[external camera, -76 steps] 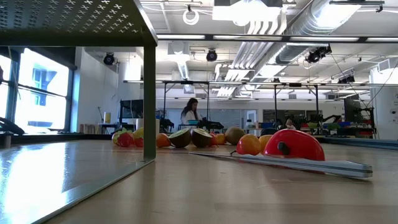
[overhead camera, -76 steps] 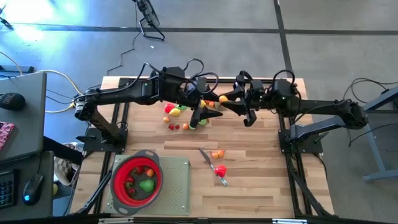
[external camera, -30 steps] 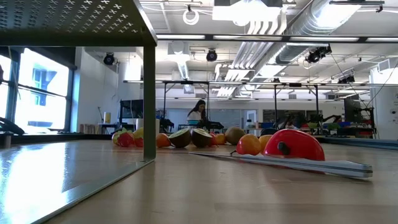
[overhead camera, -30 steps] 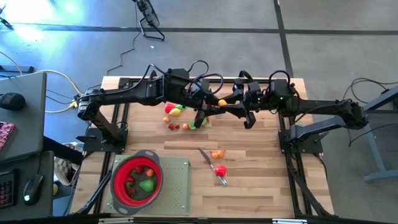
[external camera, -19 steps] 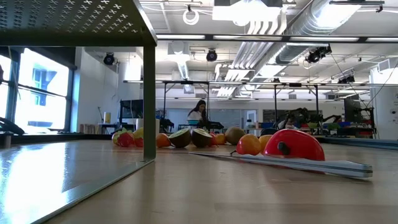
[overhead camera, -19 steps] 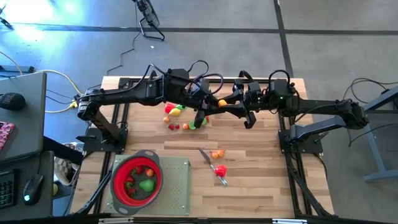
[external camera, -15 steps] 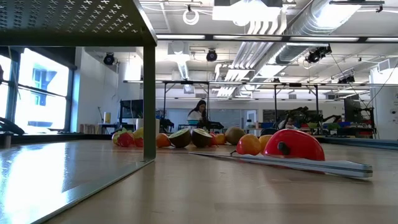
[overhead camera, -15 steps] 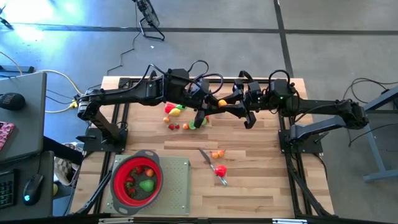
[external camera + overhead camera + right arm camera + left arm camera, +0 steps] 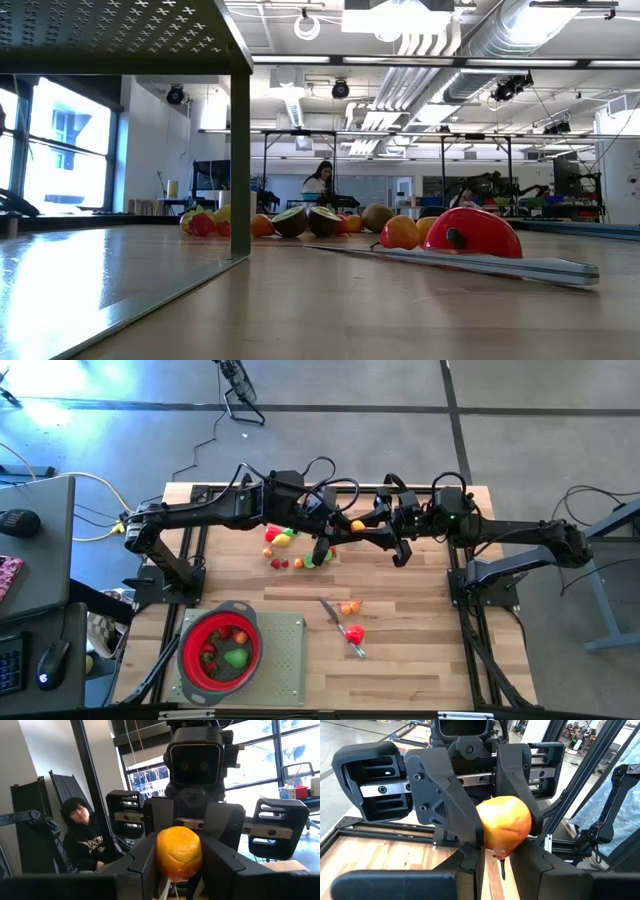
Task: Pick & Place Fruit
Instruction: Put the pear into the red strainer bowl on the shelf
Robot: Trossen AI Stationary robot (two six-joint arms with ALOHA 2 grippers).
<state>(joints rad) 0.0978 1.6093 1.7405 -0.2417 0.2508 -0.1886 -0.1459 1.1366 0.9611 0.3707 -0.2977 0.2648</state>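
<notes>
From above, my two pincers are meeting over the table's far side, above the loose fruit [image 9: 290,548]. My wrist cameras and high camera are showing the orange fruit [image 9: 504,824]: my left pincer [image 9: 495,857] and right pincer [image 9: 175,865] are both clamping it.

both arms meet mid-table, left gripper [image 9: 333,541] and right gripper [image 9: 345,532] facing, each clamped.

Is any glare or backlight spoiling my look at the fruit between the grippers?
Right wrist view: bright windows sit behind, yet the orange fruit is well lit in the left gripper. Left wrist view: even light on the right gripper. High view: floor glare, off the table. Low view: window sheen on the tabletop.
</notes>
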